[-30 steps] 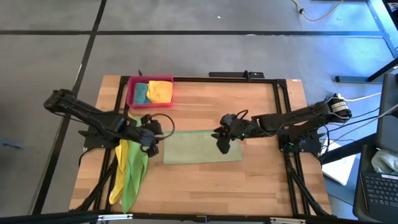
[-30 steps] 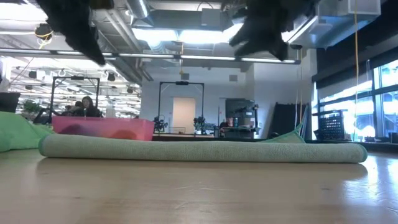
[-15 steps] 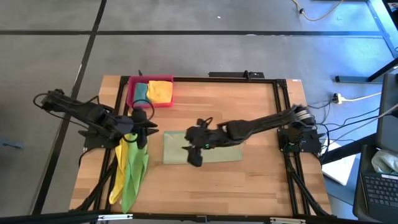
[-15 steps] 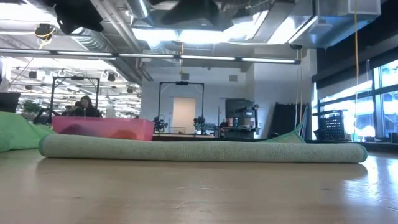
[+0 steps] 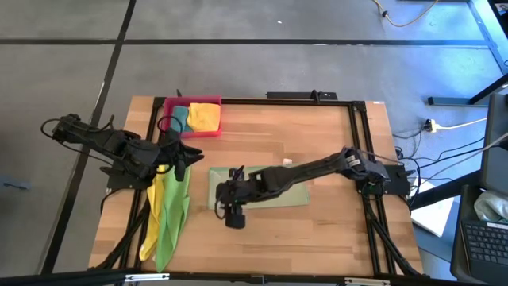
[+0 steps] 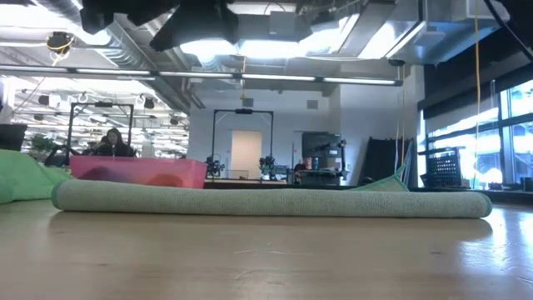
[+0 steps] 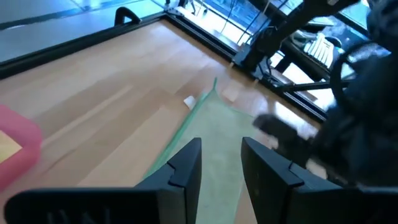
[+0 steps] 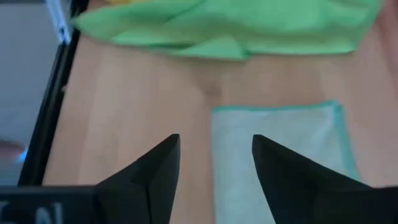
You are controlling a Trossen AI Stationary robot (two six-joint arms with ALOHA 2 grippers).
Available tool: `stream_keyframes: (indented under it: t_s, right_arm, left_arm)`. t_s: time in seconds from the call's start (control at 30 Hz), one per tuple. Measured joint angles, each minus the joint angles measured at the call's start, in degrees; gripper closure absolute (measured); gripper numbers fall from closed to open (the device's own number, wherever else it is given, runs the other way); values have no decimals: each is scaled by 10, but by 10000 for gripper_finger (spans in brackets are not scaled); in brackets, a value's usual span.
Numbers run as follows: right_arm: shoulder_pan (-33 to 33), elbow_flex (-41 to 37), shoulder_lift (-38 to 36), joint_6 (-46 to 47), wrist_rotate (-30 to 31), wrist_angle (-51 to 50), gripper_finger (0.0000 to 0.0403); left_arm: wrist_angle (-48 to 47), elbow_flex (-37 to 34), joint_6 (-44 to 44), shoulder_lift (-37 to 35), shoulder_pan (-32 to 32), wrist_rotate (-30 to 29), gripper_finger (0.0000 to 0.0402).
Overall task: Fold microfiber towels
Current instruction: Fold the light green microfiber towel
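Note:
A pale olive-green towel (image 5: pixel 262 189) lies folded flat in the middle of the table; in the low view (image 6: pixel 266 202) it is a low thick band. My right gripper (image 5: pixel 232 214) hovers open above its near left corner (image 8: pixel 280 155), touching nothing, fingers apart in the right wrist view (image 8: pixel 214 168). My left gripper (image 5: pixel 181 157) is open and empty, in the air left of the towel (image 7: pixel 221 171). A yellow towel (image 5: pixel 151 218) and a bright green towel (image 5: pixel 171 218) lie crumpled at the table's left. A teal towel (image 5: pixel 179 117) and a yellow towel (image 5: pixel 204 115) lie in the pink tray (image 5: pixel 169 129).
The pink tray stands at the far left of the table, also seen in the low view (image 6: pixel 137 171). A black frame (image 5: pixel 359 151) runs around the tabletop. Bare wood lies near (image 5: pixel 286 238) and far (image 5: pixel 278 135) of the towel. A person sits far behind the table (image 6: pixel 114 142).
My right gripper has swept from the pale towel's right end toward the table's left and near edge, ending over its near left corner. My left gripper has risen. The towel has stayed still.

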Motion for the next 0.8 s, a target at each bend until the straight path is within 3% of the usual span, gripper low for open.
stream_keyframes:
  t_s: [0.17,0.43,0.8]
  right_arm:
    - [16,0,11,6,-1,8,202]
    - [27,1,19,86,56,45,202]
    - [44,0,25,59,104,69,202]
  left_arm:
    - [7,0,9,-2,0,0,297]
    - [11,0,24,-1,0,1,297]
    - [53,0,56,-1,0,29,297]
